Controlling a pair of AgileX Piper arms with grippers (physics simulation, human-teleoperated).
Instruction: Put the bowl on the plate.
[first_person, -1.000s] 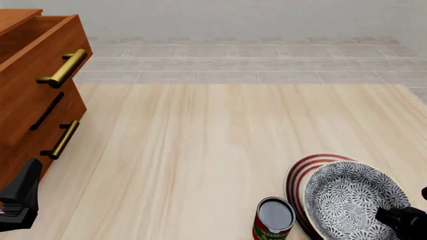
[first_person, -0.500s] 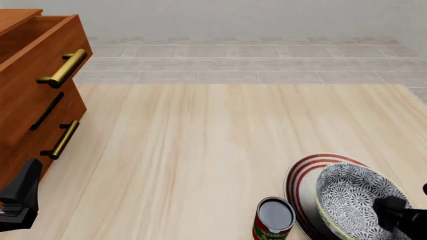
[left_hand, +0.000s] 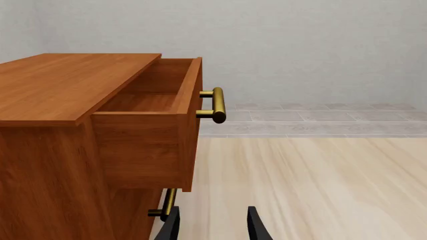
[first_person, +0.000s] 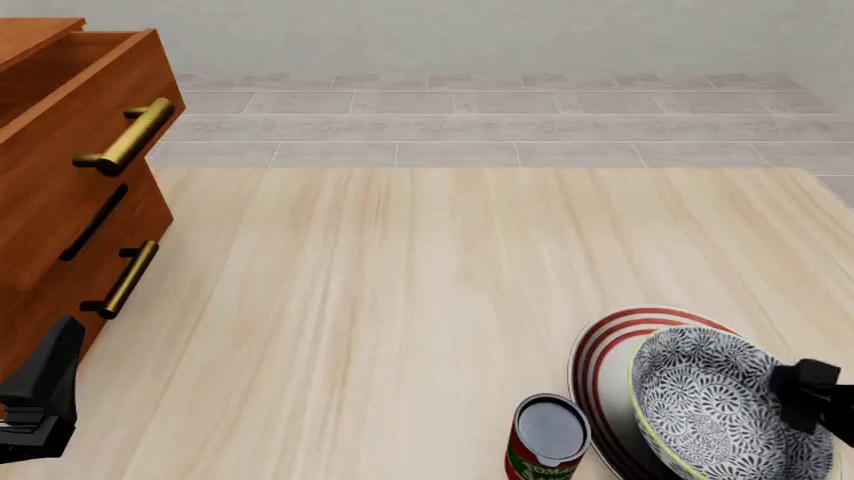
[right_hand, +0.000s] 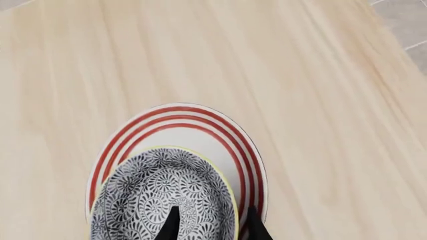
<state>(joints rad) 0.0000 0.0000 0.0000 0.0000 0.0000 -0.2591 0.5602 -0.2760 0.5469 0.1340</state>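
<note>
Bowl (first_person: 721, 410) on plate (first_person: 611, 352), can (first_person: 547, 438) just beside.

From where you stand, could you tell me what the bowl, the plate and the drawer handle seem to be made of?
The bowl looks like glazed ceramic: printed grey-and-white floral pattern, yellow-green rim. The plate likewise seems glazed ceramic, smooth white with red rings. The drawer handle looks like brass-coloured metal with a soft sheen. As rendered, none of this is certain.

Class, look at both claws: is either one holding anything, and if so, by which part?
The left claw is open and empty. The right claw straddles the bowl's rim over the plate; whether it grips cannot be told.
</note>
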